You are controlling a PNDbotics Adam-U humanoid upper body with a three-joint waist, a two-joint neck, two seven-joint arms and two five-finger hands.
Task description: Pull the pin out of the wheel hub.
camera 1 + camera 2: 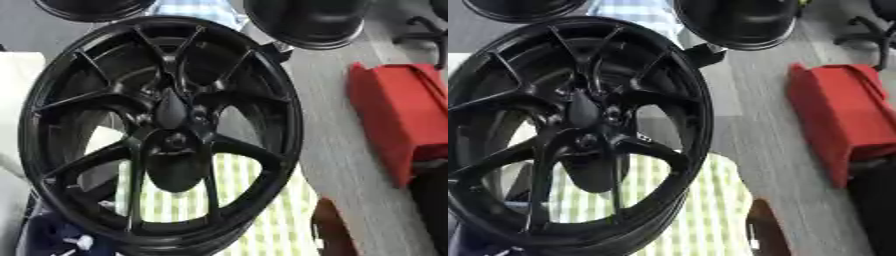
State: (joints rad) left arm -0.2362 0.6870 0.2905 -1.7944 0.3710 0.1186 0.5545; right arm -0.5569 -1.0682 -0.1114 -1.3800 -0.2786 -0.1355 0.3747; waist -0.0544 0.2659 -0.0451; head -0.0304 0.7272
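Large black spoked alloy wheel hub filling the near view over green checked cloth; pin not distinguishable against dark centre. No robot hand visible, state unknown. Risks misgrasping a spoke instead

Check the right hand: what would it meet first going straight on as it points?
No hand shows clearly. A dark lump over the wheel hub may be one, already against it; if so, the hub comes first. Which hand, and depth, unclear.
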